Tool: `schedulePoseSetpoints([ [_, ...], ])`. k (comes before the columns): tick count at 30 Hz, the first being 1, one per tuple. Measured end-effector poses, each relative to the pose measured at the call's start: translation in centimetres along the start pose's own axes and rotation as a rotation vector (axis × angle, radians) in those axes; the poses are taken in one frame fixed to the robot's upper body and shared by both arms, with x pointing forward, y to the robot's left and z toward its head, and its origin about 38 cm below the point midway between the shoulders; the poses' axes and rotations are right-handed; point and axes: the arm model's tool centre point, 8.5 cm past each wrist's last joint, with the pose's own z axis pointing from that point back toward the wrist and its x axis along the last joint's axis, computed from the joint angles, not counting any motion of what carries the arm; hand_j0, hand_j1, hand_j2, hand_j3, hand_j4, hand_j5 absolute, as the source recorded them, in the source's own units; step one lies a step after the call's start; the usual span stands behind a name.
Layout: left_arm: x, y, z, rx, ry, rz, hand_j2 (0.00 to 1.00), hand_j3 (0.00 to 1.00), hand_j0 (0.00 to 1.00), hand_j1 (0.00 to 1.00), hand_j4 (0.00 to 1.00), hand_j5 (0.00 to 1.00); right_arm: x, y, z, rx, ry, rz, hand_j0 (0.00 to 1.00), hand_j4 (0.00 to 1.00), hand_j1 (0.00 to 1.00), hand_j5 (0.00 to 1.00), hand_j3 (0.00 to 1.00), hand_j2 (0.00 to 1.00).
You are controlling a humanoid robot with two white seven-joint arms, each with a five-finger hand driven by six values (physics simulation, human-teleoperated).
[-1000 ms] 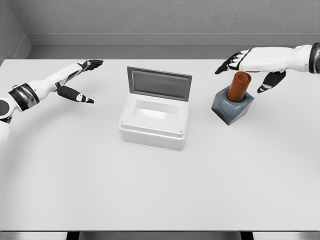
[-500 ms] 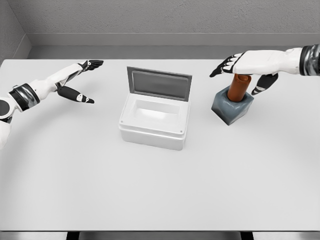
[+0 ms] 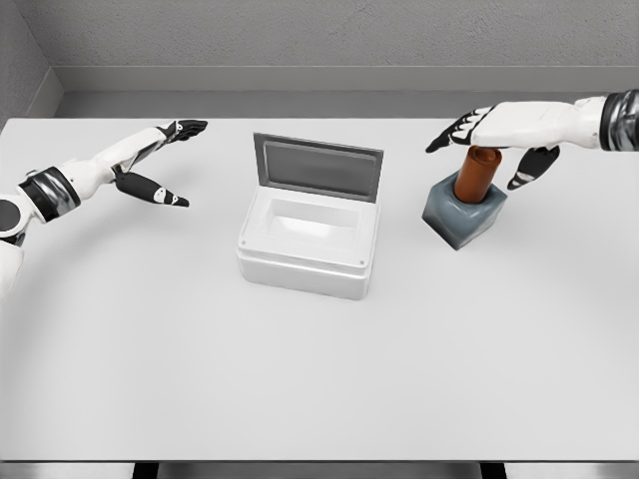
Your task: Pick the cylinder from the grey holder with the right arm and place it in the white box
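1. Brown cylinder stands upright in grey holder, toward the table's right far part.
2. Right hand is right over the cylinder top, fingers spread, thumb hanging on the cylinder's right; gripping nothing.
3. White box sits mid-table, left of holder, lid raised at its far side, inside bare.
4. Left hand hovers near the left far edge, fingers spread, holding nothing.
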Motion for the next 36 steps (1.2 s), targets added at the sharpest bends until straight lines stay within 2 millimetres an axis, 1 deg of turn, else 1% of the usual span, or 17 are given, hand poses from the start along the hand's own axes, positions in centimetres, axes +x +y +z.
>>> schedulePoseSetpoints([
  [8, 0.0, 0.0, 0.0, 0.000, 0.001, 0.000, 1.00, 1.00, 1.00, 1.00, 1.00, 1.00, -0.6, 0.5, -0.2, 0.008, 0.013, -0.018, 1.00, 1.00, 1.00, 1.00, 1.00, 1.00],
  [11, -0.1, -0.1, 0.1, -0.001, 0.002, 0.001, 1.00, 1.00, 1.00, 1.00, 1.00, 1.00, -0.6, 0.5, -0.3, 0.008, 0.013, -0.020, 0.94, 0.94, 0.94, 0.94, 0.94, 0.94],
  [16, -0.1, 0.0, 0.1, -0.001, 0.002, 0.000, 1.00, 1.00, 1.00, 1.00, 1.00, 1.00, -0.6, 0.7, -0.4, 0.011, 0.012, -0.026, 0.86, 0.86, 0.86, 0.86, 0.86, 0.86],
  [19, -0.1, 0.0, 0.1, -0.001, 0.002, 0.000, 1.00, 1.00, 1.00, 1.00, 1.00, 1.00, -0.6, 0.7, -0.5, 0.011, 0.011, -0.028, 0.86, 0.86, 0.86, 0.86, 0.86, 0.86],
  [20, -0.1, 0.0, 0.1, -0.001, 0.002, 0.000, 1.00, 1.00, 1.00, 1.00, 1.00, 1.00, -0.7, 0.8, -0.5, 0.011, 0.013, -0.030, 0.82, 0.82, 0.82, 0.82, 0.82, 0.82],
  [23, -0.1, 0.0, 0.1, -0.001, 0.002, 0.000, 1.00, 1.00, 1.00, 1.00, 1.00, 1.00, -0.9, 0.8, -0.7, 0.009, 0.015, -0.036, 0.81, 0.81, 0.81, 0.81, 0.81, 0.81],
  [28, -0.1, 0.0, 0.1, 0.000, 0.003, 0.000, 1.00, 1.00, 1.00, 1.00, 1.00, 1.00, -0.9, 0.9, -0.8, 0.009, 0.016, -0.041, 0.74, 0.74, 0.74, 0.74, 0.74, 0.74],
  [29, -0.1, 0.0, 0.1, 0.000, 0.003, 0.000, 1.00, 1.00, 1.00, 1.00, 1.00, 1.00, -1.0, 0.8, -0.8, 0.008, 0.017, -0.041, 0.71, 0.71, 0.71, 0.71, 0.71, 0.71],
  [34, -0.1, 0.0, 0.1, 0.000, 0.003, 0.000, 1.00, 1.00, 1.00, 1.00, 1.00, 1.00, -1.0, 0.8, -0.8, 0.009, 0.019, -0.040, 0.69, 0.69, 0.69, 0.69, 0.69, 0.69],
  [36, -0.1, 0.0, 0.1, 0.000, 0.003, 0.000, 1.00, 1.00, 1.00, 1.00, 1.00, 1.00, -1.0, 0.8, -0.7, 0.010, 0.019, -0.041, 0.63, 0.63, 0.63, 0.63, 0.63, 0.63],
])
